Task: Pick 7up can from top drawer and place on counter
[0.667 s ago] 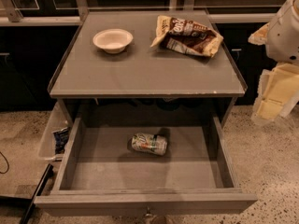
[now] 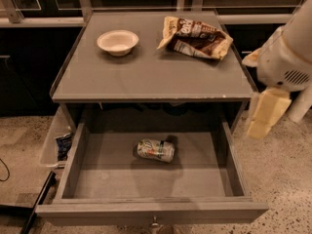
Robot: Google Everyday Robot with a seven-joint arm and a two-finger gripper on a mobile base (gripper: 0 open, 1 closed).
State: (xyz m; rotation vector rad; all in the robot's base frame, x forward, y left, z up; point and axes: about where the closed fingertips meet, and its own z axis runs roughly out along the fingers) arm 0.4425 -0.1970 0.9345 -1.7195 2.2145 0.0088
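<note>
Camera view: the gripper point(image 2: 257, 128) hangs empty off the right edge of the counter point(image 2: 146, 77); it is open. The 7up can point(image 2: 155, 150) lies on its side in the top drawer point(image 2: 112, 174), left of the gripper and lower. Likely hazards: the can rolling when touched, or the arm striking the drawer wall.

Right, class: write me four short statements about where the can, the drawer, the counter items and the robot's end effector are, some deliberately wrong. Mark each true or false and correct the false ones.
1. The 7up can lies on its side on the bottom of the open top drawer. True.
2. The end effector is down inside the drawer, around the can. False: it hangs outside the drawer, off the counter's right edge in the picture, well apart from the can.
3. A bowl and a snack bag both rest on the counter. True.
4. The bowl contains the snack bag. False: they lie apart, with the bowl to the bag's left in the picture.
</note>
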